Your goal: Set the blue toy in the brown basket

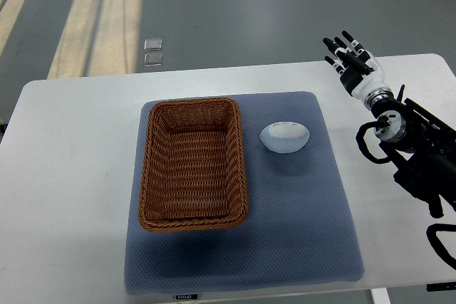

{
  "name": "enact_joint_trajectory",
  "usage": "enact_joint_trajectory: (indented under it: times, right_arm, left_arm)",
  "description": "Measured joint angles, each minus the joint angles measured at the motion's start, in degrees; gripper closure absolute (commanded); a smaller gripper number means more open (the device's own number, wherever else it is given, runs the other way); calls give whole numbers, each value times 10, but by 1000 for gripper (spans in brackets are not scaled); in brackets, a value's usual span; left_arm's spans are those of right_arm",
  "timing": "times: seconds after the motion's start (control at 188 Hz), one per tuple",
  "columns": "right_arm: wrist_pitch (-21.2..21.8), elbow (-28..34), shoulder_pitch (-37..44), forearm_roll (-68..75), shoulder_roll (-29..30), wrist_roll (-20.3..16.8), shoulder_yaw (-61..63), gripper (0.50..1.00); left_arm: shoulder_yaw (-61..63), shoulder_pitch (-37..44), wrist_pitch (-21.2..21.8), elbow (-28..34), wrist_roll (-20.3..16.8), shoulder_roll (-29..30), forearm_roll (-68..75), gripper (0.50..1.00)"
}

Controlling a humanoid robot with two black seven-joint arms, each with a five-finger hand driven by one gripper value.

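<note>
Nothing of the task was seen done: the pale blue rounded toy (284, 137) lay on the grey-blue mat (299, 233), just beside the empty brown woven wicker basket (192, 164). The right hand (351, 60) was held well apart, fingers spread, nothing grasped.

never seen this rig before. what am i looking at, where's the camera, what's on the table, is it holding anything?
It is a humanoid robot with two arms that end in fingered hands. There is one picture, from a camera looking steeply down from the robot's own side of the table. Only the right arm shows, coming in from the right edge. Its right hand is raised near the table's far right corner, fingers spread, holding nothing. The left arm is out of view. On the white table lies a grey-blue mat. On the mat sit a brown wicker basket, which looks empty, and, just to its right but apart from it, a pale blue rounded toy.
</note>
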Motion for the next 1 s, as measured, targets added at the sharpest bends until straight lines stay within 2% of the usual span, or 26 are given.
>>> enact_joint_trajectory:
  times: [0.699, 1.003]
  right_arm:
    - [0, 2, 1, -1, -3, -2, -2, 589]
    - [-6, 7, 34, -30, -7, -7, -28, 589]
  left_arm:
    - [0, 0, 0, 0, 0, 0, 0, 500]
    - [0, 0, 0, 0, 0, 0, 0, 500]
